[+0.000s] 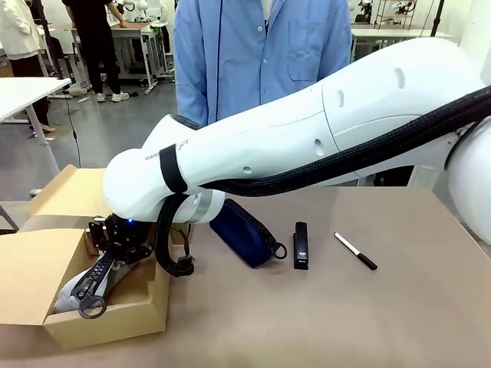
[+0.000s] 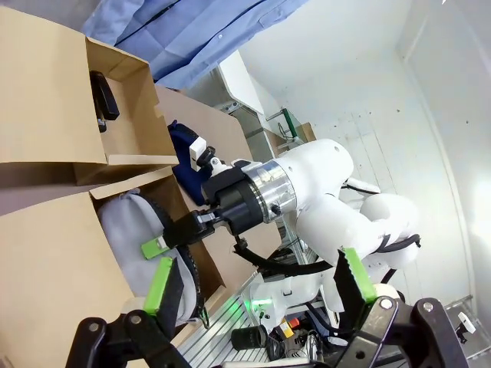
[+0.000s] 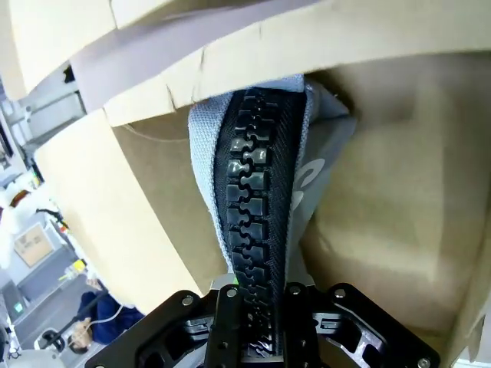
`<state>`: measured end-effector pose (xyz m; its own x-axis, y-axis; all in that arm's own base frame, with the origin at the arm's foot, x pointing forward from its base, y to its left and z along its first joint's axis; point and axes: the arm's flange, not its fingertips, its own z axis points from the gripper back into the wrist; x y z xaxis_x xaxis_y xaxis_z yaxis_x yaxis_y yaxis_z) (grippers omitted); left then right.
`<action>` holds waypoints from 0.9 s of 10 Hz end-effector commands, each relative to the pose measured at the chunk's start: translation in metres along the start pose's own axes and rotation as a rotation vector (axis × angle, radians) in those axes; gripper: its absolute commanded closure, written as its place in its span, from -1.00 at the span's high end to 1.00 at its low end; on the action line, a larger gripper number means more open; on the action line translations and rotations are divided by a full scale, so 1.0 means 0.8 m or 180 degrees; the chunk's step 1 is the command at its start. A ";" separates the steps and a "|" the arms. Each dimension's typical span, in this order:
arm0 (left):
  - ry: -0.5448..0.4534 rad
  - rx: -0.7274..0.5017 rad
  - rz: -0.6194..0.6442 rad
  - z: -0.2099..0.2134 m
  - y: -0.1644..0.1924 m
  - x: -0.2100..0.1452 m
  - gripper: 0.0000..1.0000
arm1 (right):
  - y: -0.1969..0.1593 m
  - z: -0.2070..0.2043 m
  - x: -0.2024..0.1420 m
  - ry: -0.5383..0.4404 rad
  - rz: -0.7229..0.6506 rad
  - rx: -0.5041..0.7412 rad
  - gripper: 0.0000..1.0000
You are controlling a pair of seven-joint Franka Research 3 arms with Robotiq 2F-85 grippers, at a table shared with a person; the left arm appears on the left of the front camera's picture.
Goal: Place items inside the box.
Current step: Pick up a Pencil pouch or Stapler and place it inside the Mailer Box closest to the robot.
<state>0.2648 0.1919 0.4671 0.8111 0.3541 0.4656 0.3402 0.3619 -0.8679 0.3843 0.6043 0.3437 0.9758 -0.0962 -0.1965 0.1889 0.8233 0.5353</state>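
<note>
Brown worktop (image 1: pixel 345 322) runs across to a person in a blue coat (image 1: pixel 261 54) standing at the far side, and an open cardboard box (image 1: pixel 107 318) sits at your left end of it. Your right arm reaches across the middle, and the right tool (image 1: pixel 107 264) hangs over the box opening. The right wrist view shows its fingers pressed in on the black zipper edge of the grey zip pouch (image 3: pixel 322 169), pinching it from both sides. The pouch stretches straight away from the tool, down into the box, tilted rather than flat. Its lower end lies against the inner cardboard, with a ring pull close to the near wall.

Outside the box, the navy pouch (image 1: pixel 242 230) lies on the worktop just right of the arm's wrist. The black stapler (image 1: pixel 301 245) sits just beside it, and the black pen (image 1: pixel 355 251) is a little farther right. All three are apart from either tool.

Your left tool (image 2: pixel 257 284) hangs back from the box with its green-padded fingers spread wide and nothing between them. Its camera looks at the right tool gripping the grey pouch.
</note>
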 end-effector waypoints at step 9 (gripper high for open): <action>-0.0046 -0.0064 -0.0069 -0.001 -0.002 0.000 1.00 | 0.000 -0.005 -0.002 -0.0058 -0.0158 -0.0336 -0.46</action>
<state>0.2648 0.1919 0.4671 0.8111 0.3540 0.4656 0.3403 0.3619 -0.8679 0.3838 0.6038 0.3388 0.9743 -0.1387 -0.1773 0.2054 0.8702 0.4479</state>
